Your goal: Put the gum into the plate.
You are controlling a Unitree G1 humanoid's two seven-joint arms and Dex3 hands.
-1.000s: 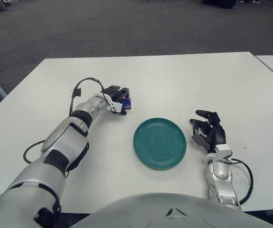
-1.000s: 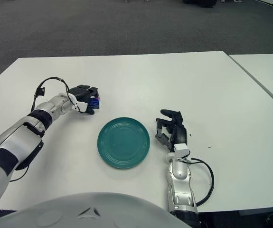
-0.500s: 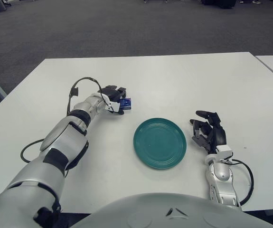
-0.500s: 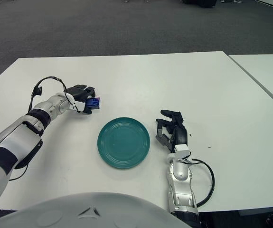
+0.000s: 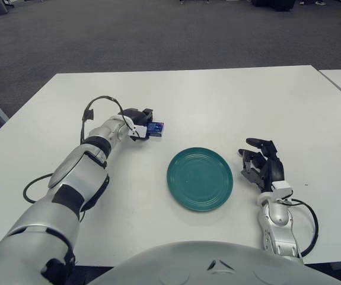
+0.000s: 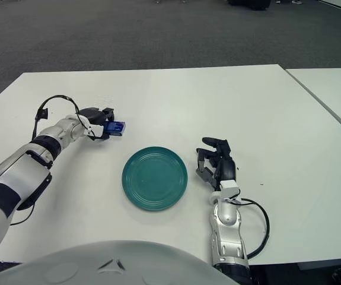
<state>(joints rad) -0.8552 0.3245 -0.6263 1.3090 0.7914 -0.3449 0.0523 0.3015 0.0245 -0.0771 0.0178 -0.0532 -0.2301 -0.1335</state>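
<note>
Left eye view: we see left hand [image 5: 137, 123] with fingers closing around blue gum [image 5: 155, 127], which lies on the table left of and beyond green plate [image 5: 200, 179].

Right eye view: right hand [image 6: 217, 166] just right of plate, fingers loosely curled, holding nothing, over white tabletop [image 6: 229, 101].

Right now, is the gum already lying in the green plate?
No, the blue gum pack still lies on the table by the left hand, left of the bare green plate.
</note>
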